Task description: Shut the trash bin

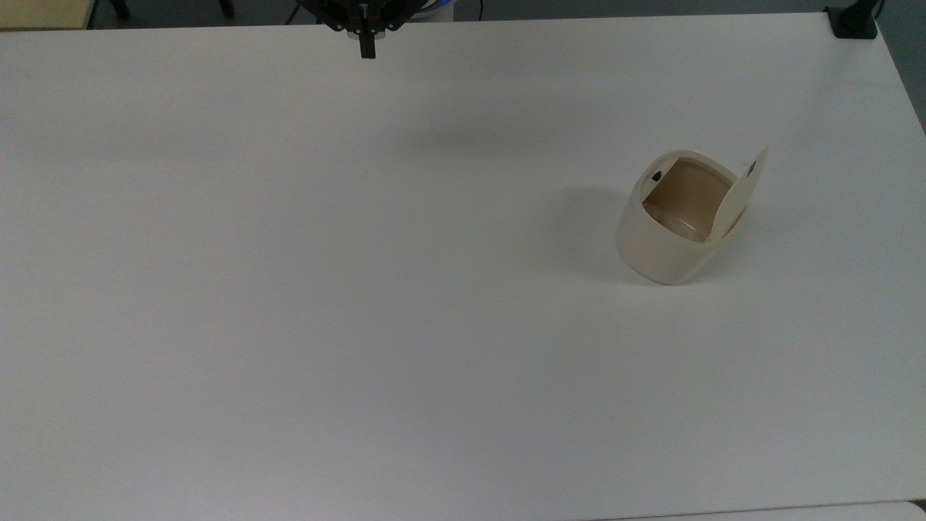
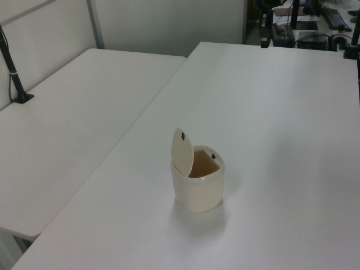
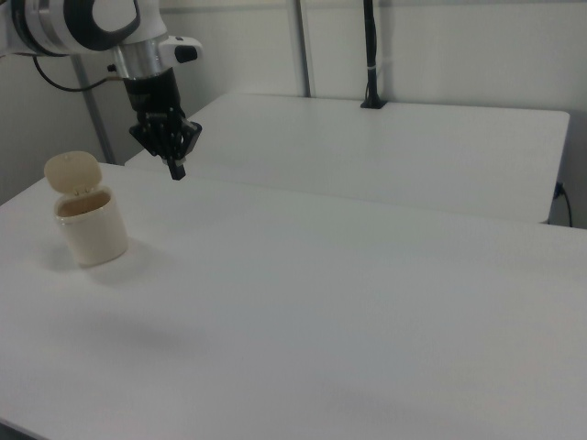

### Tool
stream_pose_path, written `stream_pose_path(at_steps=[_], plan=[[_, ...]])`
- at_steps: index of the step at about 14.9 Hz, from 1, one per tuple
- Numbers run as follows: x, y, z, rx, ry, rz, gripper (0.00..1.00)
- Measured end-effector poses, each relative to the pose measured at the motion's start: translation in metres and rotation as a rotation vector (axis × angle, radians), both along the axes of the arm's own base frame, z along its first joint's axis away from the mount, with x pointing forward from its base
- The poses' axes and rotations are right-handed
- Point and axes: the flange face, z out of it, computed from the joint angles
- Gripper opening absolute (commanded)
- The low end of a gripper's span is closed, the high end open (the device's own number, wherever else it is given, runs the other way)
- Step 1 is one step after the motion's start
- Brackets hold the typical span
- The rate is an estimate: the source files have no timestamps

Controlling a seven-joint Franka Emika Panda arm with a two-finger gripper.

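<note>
In the top view, the end effector hangs at the upper edge of the frame, left of centre, above the far edge of the white bench. Its two dark fingers are pressed together into a single tip with nothing between them, and the body above them is cut off by the frame edge. A faint soft shadow lies on the bench below and to the right of it.

Well apart from it, toward the top view's right, stands the trash bin — a cream-white rounded body resting on the bench, its tan-brown inside open to the camera. The lid is raised on the top view's right side of the rim, standing nearly on edge, so that its lower part hides a slice of the opening. A small black mark shows on the rim at the top view's left, and another near the lid's upper tip; what lies at the bottom of the bin is hard to make out.

In the right view the bin sits at the far left with its lid upright behind the opening, and the end effector hangs to its right, above the bench, tips closed. In the left view the bin stands mid-frame — lid up on the left view's left.
</note>
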Motion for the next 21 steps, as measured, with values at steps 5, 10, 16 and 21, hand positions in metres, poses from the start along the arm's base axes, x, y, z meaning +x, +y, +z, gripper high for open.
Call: stream_pose_path(at_steps=[5,10,16,21], plan=[[0.005,0.008,0.005,0.005,-0.048,0.015,0.0],[0.021,0.071,0.012,0.066,-0.206,0.117,0.0],[0.033,0.183,-0.001,0.121,-0.37,0.289,0.0],[0.04,0.248,0.001,0.167,-0.472,0.38,0.0]])
